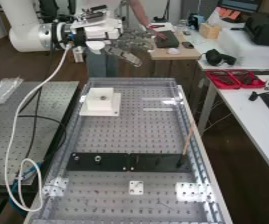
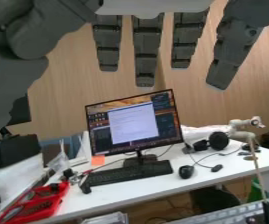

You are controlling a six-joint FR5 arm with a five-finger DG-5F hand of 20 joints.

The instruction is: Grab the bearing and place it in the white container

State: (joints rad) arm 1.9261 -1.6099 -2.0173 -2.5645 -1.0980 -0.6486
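Bearing (image 1: 103,97) in wht container (image 1: 111,111), facing & axis unclear — hand (image 1: 123,55) nr bench's (image 1: 151,137) far end — fingers straight, apart

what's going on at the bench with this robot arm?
The white arm has its hand up near the bench's far end, fingers straight, gripping nothing. The smaller nut and larger nut stand on the black bar. A small round thing shows at the white container. Probably the bearing, so the job looks done, but it's too small to be sure.
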